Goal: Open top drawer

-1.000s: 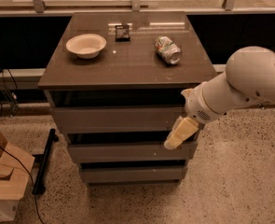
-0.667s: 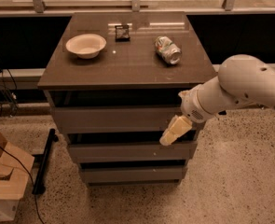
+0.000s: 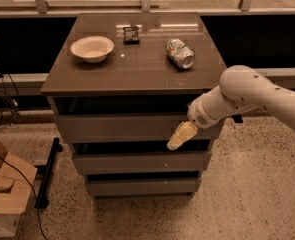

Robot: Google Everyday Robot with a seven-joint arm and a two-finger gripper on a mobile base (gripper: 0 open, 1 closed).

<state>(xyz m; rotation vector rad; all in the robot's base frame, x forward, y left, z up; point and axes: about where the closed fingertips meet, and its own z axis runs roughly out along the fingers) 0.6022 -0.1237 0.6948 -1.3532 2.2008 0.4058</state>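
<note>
So the gripper (image 3: 181, 135) is down at the right end of the top drawer (image 3: 117, 128), right on its lower edge. Honestly can't tell if it's open or closed. That drawer is the highest grey front, just under the cabinet top (image 3: 137, 76). Up there: a white bowl (image 3: 92, 48) far left, a can (image 3: 180, 53) lying on its side to the right, and a small dark item (image 3: 131, 34) farther back between them.

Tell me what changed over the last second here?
The robot's pale hand slid slightly leftward in the picture along the front of the wide grey top drawer, its white arm following. Nothing visibly grasped or released. The drawer, the white bowl and the crushed metal can stayed put.
</note>
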